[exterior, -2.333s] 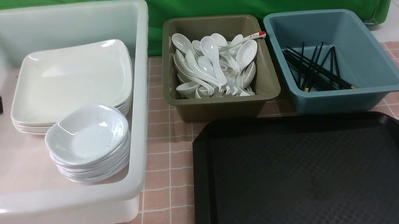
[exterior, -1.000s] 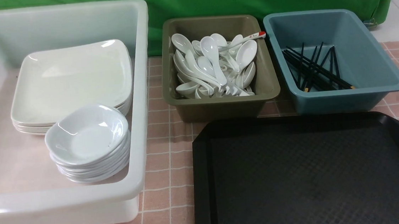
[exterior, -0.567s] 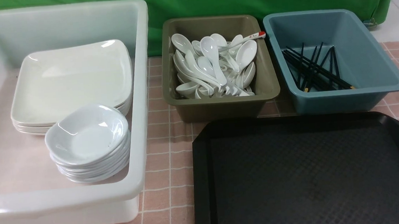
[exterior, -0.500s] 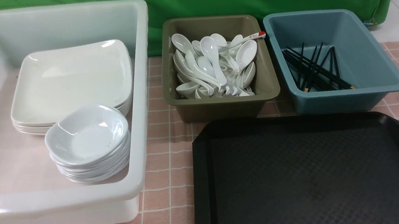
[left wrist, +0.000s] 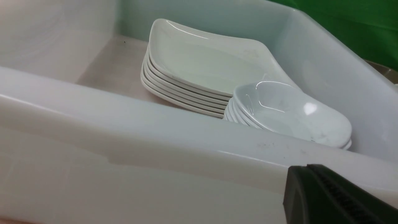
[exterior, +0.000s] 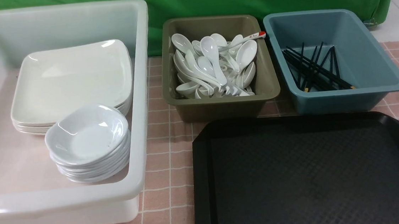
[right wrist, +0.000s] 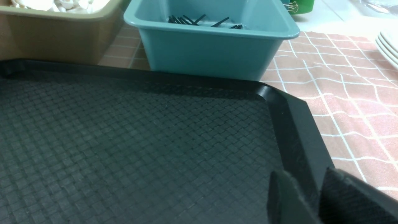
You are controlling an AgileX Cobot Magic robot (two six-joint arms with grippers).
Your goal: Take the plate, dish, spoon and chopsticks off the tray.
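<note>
The black tray lies bare at the front right, with nothing on it. The plate tops a stack in the white tub, and the dish tops a stack in front of it. White spoons fill the olive bin. Black chopsticks lie in the blue bin. My left gripper is shut and empty, low outside the tub's near wall. My right gripper is open, its jaws well above the tray's rim near a cut-off corner.
The white tub fills the left, with the olive bin and blue bin behind the tray. A red-tipped spoon rests on the pile. More white plates sit off to the right on the pink checked cloth.
My left gripper has left the tub's left side and dropped to the bottom left corner of the front view. The tableware and bins have not moved.
</note>
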